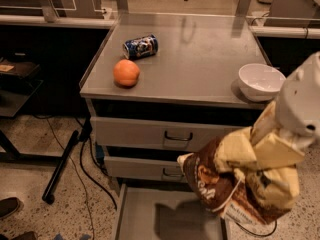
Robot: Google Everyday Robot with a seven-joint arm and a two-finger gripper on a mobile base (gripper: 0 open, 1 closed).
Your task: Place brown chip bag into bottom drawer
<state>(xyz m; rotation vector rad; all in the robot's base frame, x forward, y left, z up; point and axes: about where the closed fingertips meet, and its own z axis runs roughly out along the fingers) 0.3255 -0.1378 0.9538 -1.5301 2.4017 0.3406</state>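
Observation:
My gripper (262, 156) is at the right, in front of the cabinet, shut on the brown chip bag (220, 186). The bag is dark brown and tan, crinkled, and hangs below the gripper. It is in the air over the right part of the open bottom drawer (145, 216), a wide shallow grey tray pulled out at the foot of the cabinet. The bag casts a shadow on the drawer floor. The bag hides the drawer's right side.
On the cabinet top (200, 64) lie an orange (126, 73), a blue drink can (141, 46) on its side, and a white bowl (260, 81) at the right edge. Two upper drawers (165, 134) are closed. Cables and a black bar (62, 166) lie on the floor at the left.

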